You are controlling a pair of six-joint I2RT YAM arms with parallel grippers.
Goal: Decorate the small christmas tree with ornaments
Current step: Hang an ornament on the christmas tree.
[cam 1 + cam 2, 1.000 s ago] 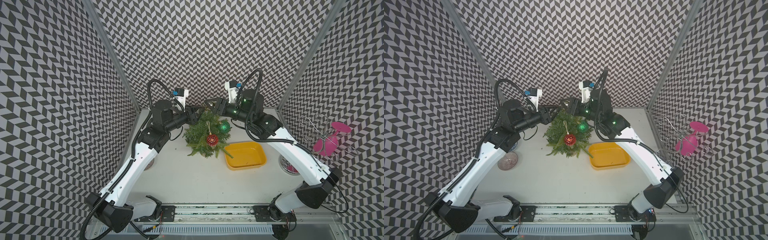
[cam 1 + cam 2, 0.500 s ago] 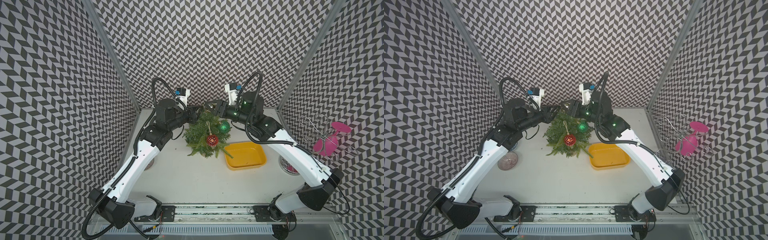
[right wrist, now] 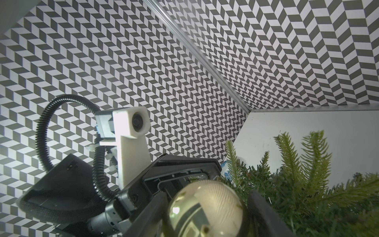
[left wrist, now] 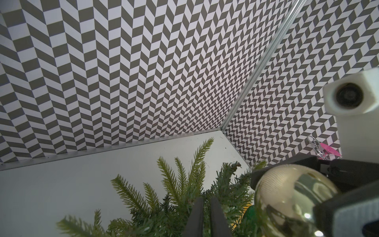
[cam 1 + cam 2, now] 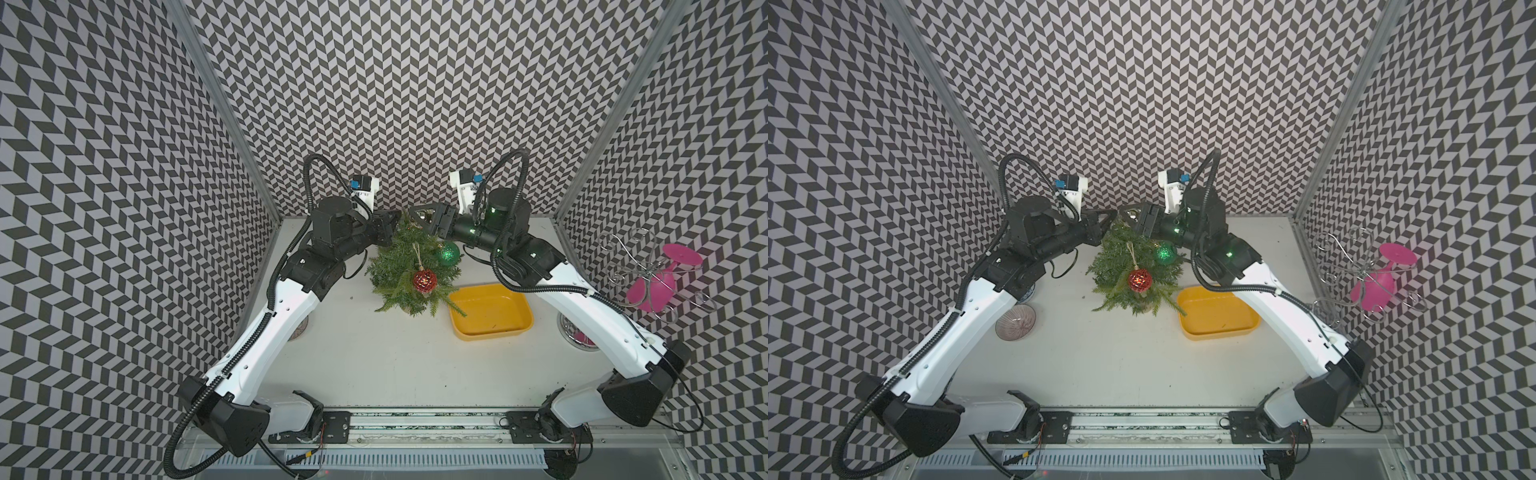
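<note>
**A:** Left gripper (image 4: 206, 205) is at the crown of the small christmas tree (image 5: 399, 266). Fingers (image 4: 195, 217) almost pressed together, thin slit between them, buried in needles. Can't tell if they've got a twig, the string or nothing.

**B:** Tree position?

**A:** Upright, back-centre of the table (image 5: 374, 353), lower branches just reaching the yellow tray (image 5: 490, 332). Red ornament (image 5: 424, 280) hangs on the front by its string. Gold ornament (image 3: 207, 207) is at the crown, pinched by its body in the right gripper (image 5: 417, 216), facing the left one. Green ornament (image 5: 447, 253) is on the right side, under the right wrist.

**B:** So gold is the last one. How to hang it?

**A:** My read: the left steadies a stiff upper twig and the right slides the loop over the tip. The ball's slick, so grip steady and no twisting. Let go only once the string carries it. Back out high, clear of the green one.
</note>
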